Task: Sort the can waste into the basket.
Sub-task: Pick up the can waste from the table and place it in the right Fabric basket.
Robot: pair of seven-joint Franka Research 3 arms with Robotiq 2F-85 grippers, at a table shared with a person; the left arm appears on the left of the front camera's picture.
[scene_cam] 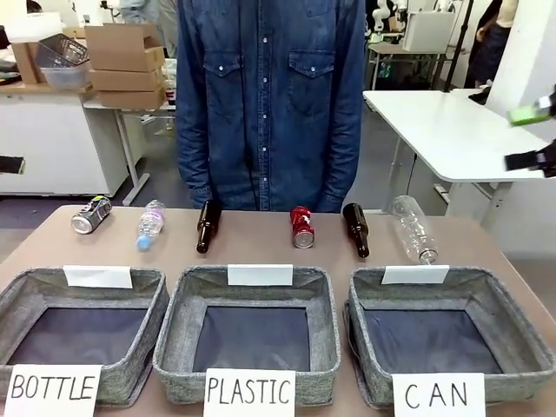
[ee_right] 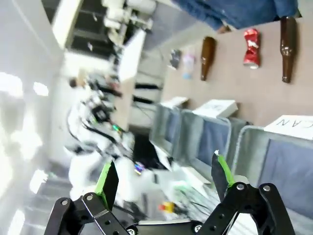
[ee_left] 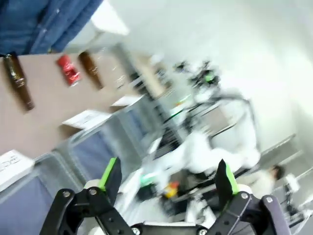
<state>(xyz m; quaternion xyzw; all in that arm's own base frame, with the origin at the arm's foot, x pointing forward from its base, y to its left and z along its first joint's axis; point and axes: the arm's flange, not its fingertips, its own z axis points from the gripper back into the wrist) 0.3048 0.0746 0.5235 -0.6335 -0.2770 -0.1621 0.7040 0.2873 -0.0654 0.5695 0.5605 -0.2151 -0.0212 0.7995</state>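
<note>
Left claw [ee_left: 167,169]: you have it wide open and empty, up off the worktop [scene_cam: 261,254].
Right claw [ee_right: 164,166]: also wide open with nothing between the pads, raised at the right edge of the front view.
Red can [scene_cam: 301,227]: it lies in the far row at mid frame, between two brown bottles [scene_cam: 207,226] and apart from both.
Dark can [scene_cam: 90,215]: it lies on its side at the upper left of the worktop, just beside a small clear bottle [scene_cam: 149,224].
Basket [scene_cam: 486,282]: it sits at the lower right, signed CAN, with only dark lining showing inside.
Step in hand: this looks like the first reach, since neither can is in the basket yet.
Which arm: the right one probably suits the red can, which lies nearer the basket.
Approach: come down from above with the jaws set across the can's body, centred on it.
Watch: the brown bottle [scene_cam: 356,229] to the can's right could roll if a finger clips it.
Carry: lift clear of the basket's rim before you let go, as the can's dents may make the hold uneven.
</note>
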